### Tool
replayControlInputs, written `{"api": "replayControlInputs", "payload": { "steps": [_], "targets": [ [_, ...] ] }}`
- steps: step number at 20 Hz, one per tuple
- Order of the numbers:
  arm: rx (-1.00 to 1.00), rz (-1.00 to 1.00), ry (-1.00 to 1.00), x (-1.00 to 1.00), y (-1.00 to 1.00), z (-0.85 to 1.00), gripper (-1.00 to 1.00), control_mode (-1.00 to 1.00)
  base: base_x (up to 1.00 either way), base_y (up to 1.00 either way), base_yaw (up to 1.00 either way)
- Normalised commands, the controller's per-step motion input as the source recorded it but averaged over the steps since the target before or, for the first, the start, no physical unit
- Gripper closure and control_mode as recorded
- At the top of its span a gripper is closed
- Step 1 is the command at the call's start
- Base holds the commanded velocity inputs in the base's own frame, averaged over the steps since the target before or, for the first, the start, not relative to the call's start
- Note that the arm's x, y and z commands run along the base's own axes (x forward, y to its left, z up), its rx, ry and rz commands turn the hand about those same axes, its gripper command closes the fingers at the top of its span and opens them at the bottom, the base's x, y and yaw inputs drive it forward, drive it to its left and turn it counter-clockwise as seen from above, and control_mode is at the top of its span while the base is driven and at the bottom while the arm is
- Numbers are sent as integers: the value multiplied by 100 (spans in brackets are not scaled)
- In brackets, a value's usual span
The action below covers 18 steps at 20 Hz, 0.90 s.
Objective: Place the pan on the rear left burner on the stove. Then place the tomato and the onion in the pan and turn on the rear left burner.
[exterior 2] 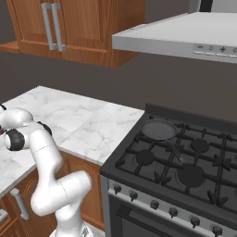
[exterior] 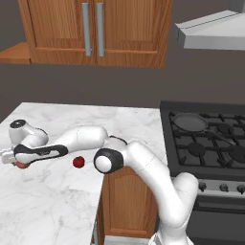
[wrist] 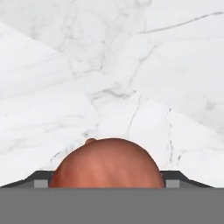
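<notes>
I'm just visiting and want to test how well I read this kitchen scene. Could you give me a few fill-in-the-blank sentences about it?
1. The pan sits on the rear ____ burner of the stove.
2. The tomato lies on the marble ____, apart from the pan.
3. The ball between the finger tips of the gripper is the ____.
4. The pan is ____: neither vegetable is in it yet.

Missing words: left; counter; onion; empty

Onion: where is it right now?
In the hand view the onion sits between the hand's fingertips on the marble counter. In the left base view it is under the hand, left of the tomato.
</notes>
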Motion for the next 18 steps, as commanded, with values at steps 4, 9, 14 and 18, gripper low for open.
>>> {"api": "replayControlInputs", "payload": {
  "steps": [4, 9, 14, 18],
  "targets": [
    [-13, -18, -3, -9, -53, -20, 100, -100, 0, 0, 0],
    [-1, -17, -28, 0, -80, 18, 100, -100, 0, 0, 0],
    [1, -21, -28, 0, -93, 53, 100, -100, 0, 0, 0],
    [1, -27, -24, -3, -97, 69, 100, -100, 0, 0, 0]
  ]
}}
